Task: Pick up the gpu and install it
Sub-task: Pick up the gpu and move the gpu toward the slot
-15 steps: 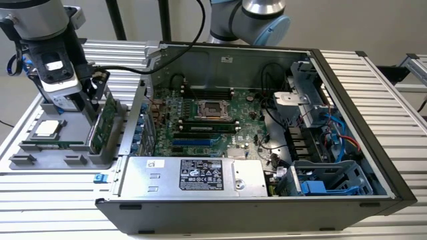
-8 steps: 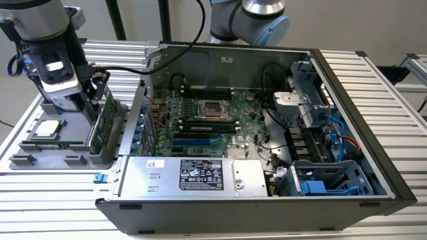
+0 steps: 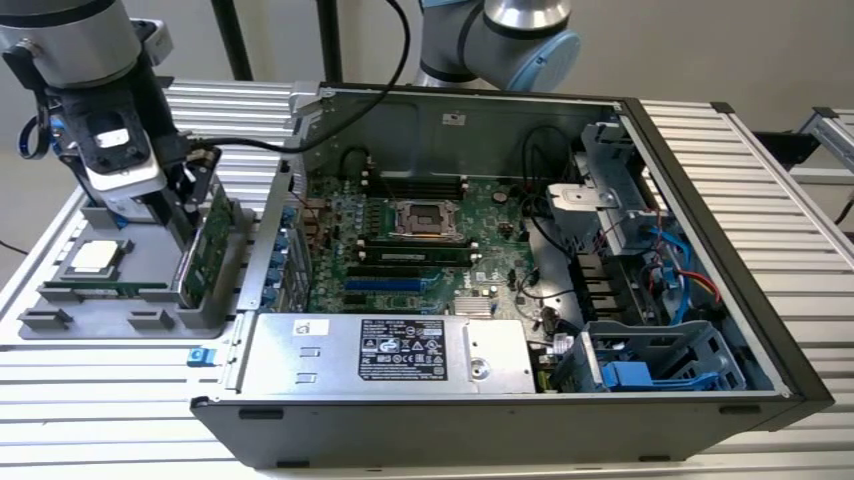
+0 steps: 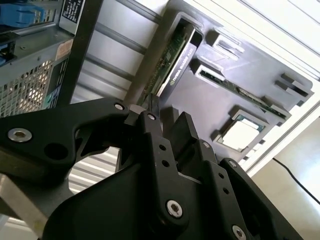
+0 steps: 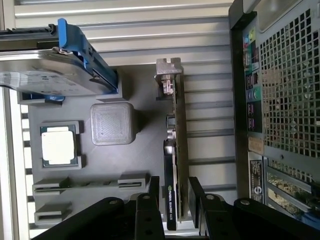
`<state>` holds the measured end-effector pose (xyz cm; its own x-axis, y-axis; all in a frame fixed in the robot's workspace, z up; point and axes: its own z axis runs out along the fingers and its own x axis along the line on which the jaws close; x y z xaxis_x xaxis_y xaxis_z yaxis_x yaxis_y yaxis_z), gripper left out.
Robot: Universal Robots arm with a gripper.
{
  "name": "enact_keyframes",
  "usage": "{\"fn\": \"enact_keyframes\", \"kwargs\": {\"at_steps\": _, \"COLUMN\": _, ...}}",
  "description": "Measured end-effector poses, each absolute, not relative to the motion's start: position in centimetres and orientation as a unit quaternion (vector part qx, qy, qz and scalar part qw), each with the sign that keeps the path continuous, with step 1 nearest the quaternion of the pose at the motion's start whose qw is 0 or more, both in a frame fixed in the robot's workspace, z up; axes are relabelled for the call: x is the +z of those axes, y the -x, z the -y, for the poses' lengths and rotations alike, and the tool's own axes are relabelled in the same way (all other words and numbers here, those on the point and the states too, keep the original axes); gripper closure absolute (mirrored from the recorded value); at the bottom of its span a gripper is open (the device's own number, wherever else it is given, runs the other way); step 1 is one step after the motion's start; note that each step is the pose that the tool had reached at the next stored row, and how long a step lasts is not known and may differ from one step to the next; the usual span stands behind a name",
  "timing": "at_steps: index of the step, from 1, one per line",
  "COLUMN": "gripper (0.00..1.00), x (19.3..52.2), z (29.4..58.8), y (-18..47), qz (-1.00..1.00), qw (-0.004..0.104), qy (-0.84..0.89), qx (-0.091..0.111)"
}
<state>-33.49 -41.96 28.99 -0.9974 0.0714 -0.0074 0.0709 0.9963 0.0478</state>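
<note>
Green along its board and black on its shroud, the gpu (image 5: pixel 176 150) stands on edge in a slot of the grey holder tray (image 5: pixel 142 155). The tray sits on the slatted surface (image 3: pixel 107 385) just beside the open computer case (image 3: pixel 467 425), on the exterior view's left. The gripper (image 5: pixel 174 189) hangs over the card's middle, its fingers (image 5: pixel 154 196) apart, with the card between them.

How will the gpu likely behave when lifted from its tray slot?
The gpu looks stiff: a flat board standing on edge in the tray. Probably fragile, with exposed parts. Thin, so it may tip if released.
</note>
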Motion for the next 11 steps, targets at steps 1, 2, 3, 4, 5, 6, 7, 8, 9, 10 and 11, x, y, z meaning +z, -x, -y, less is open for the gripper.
{"fn": "enact_keyframes", "kwargs": {"at_steps": 1, "gripper": 0.00, "x": 28.91, "z": 41.96, "y": 33.49, "qz": -0.999, "qw": 0.005, "qy": -0.036, "qx": 0.024}}
{"fn": "enact_keyframes", "kwargs": {"at_steps": 2, "gripper": 0.00, "x": 28.83, "z": 41.97, "y": 33.49, "qz": -0.999, "qw": 0.005, "qy": -0.036, "qx": 0.024}}
{"fn": "enact_keyframes", "kwargs": {"at_steps": 3, "gripper": 0.00, "x": 28.76, "z": 41.97, "y": 33.49, "qz": -0.999, "qw": 0.005, "qy": -0.036, "qx": 0.024}}
{"fn": "enact_keyframes", "kwargs": {"at_steps": 4, "gripper": 0.00, "x": 28.68, "z": 41.97, "y": 33.49, "qz": -0.999, "qw": 0.005, "qy": -0.036, "qx": 0.024}}
{"fn": "enact_keyframes", "kwargs": {"at_steps": 5, "gripper": 0.00, "x": 28.60, "z": 41.97, "y": 33.49, "qz": -0.999, "qw": 0.005, "qy": -0.036, "qx": 0.024}}
{"fn": "enact_keyframes", "kwargs": {"at_steps": 6, "gripper": 0.00, "x": 28.53, "z": 41.97, "y": 33.49, "qz": -0.999, "qw": 0.005, "qy": -0.036, "qx": 0.024}}
{"fn": "enact_keyframes", "kwargs": {"at_steps": 7, "gripper": 0.00, "x": 28.46, "z": 41.97, "y": 33.49, "qz": -0.999, "qw": 0.005, "qy": -0.036, "qx": 0.024}}
{"fn": "enact_keyframes", "kwargs": {"at_steps": 8, "gripper": 0.00, "x": 28.38, "z": 41.97, "y": 33.49, "qz": -0.999, "qw": 0.005, "qy": -0.036, "qx": 0.024}}
{"fn": "enact_keyframes", "kwargs": {"at_steps": 9, "gripper": 0.00, "x": 28.31, "z": 41.97, "y": 33.49, "qz": -0.999, "qw": 0.005, "qy": -0.036, "qx": 0.024}}
{"fn": "enact_keyframes", "kwargs": {"at_steps": 10, "gripper": 0.00, "x": 28.24, "z": 41.97, "y": 33.49, "qz": -0.999, "qw": 0.005, "qy": -0.036, "qx": 0.024}}
{"fn": "enact_keyframes", "kwargs": {"at_steps": 11, "gripper": 0.00, "x": 28.18, "z": 41.97, "y": 33.49, "qz": -0.999, "qw": 0.005, "qy": -0.036, "qx": 0.024}}
